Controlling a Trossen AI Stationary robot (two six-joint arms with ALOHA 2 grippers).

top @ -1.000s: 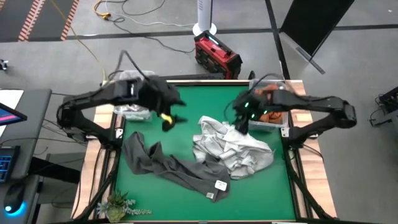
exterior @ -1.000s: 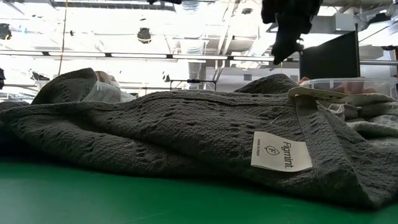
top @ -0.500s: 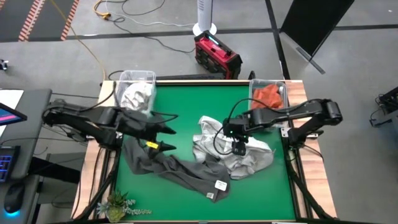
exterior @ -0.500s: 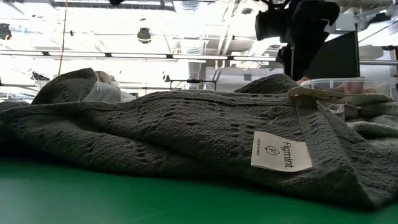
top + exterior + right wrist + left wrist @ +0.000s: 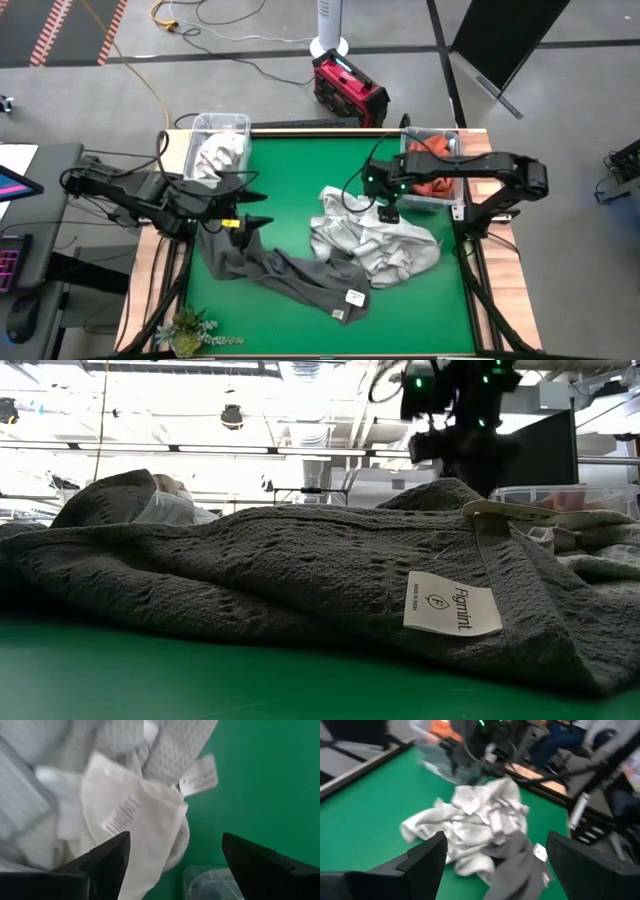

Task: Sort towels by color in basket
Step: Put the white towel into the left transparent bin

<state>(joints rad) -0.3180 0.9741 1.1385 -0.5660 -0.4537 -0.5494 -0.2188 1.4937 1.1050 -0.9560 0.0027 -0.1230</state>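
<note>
1. Towels lie loose on the green table: a pale heap of white and light grey cloth sits in the middle of the mat, and I use that heap as my landmark.
2. My right gripper hangs just above the far edge of the pale heap, fingers spread wide apart and holding nothing; my right wrist camera looks straight down on white cloth with a printed care label and a light grey fold with a small tag.
3. My left gripper is well to the left of the pale heap, above the table, its fingers also spread wide and empty, pointing toward the heap.
4. A dark grey towel stretches from under my left gripper along the near side of the pale heap, touching it, with a white label at its near end; in the low view this towel fills the foreground, its label facing the camera.
5. A clear bin beyond the pale heap, at the table's far right corner, holds a rust orange towel.
6. A second clear bin, at the far left corner, holds white and grey cloth.
</note>
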